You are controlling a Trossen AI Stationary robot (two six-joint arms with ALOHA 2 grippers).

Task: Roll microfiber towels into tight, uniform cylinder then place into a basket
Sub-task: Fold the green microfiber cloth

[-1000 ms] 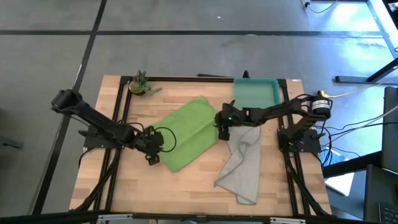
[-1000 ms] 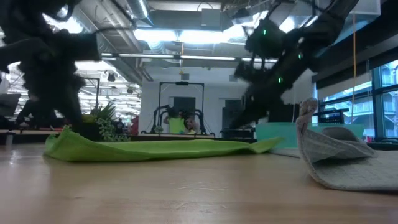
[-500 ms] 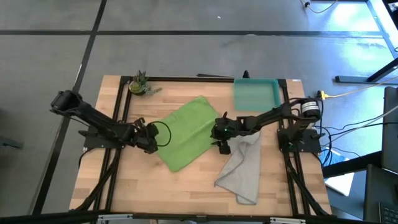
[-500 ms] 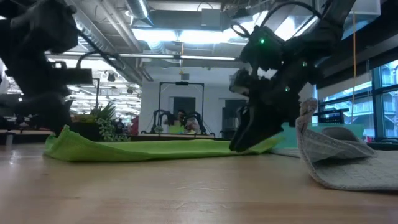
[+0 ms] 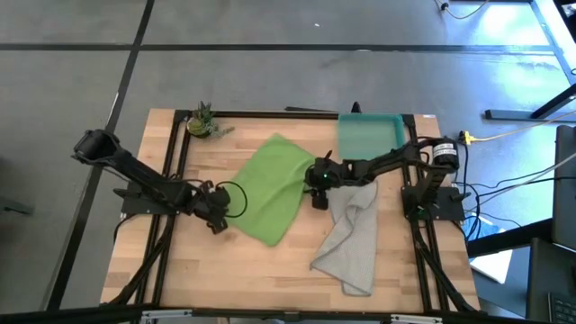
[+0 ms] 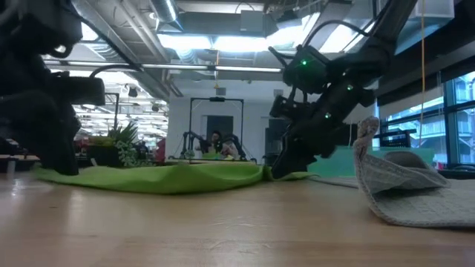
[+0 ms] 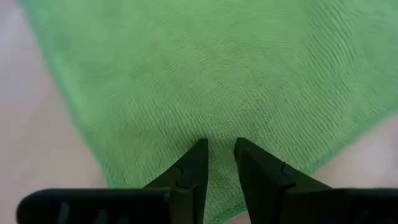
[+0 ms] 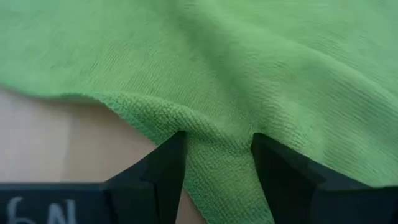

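Observation:
The lime green towel point(image 5: 270, 187) lies spread on the table, humped in its middle point(image 6: 215, 169). My left gripper point(image 7: 219, 144) is down at the towel's left corner point(image 5: 236, 203), part open over the cloth. My right gripper point(image 8: 217, 140) stands open at the towel's right edge point(image 5: 304, 184), slanting down from the right, with the hem running between its fingers. The grey towel point(image 5: 353, 236) lies crumpled on the table to the right, one end standing up point(image 6: 365, 133). The teal basket point(image 5: 369, 137) sits at the far right of the table. My left gripper holds its two fingers apart over the flat green towel, close to the towel's left corner. The fingers slant down from the table's left. The corner lies low on the table, and the cloth ahead is flat and slack. My right gripper has its open fingertips point(image 8: 171, 152) down on the green towel's right edge, one on each side of a raised ridge of hem point(image 8: 214, 146). The fingers slant down from the table's right. The towel lies on the table, bulging just left of the fingers.
A small potted plant point(image 5: 202, 121) stands at the table's far left. A dark frame point(image 5: 180, 171) runs along the table's sides. Bare wood lies along the near edge point(image 5: 243, 279).
Both grippers have come down, the right one from clear above the towel onto its right edge. The towel's left end, raised before, now lies low. The towel has drawn narrower and humped in the middle, and its far corner has shifted toward the table's left.

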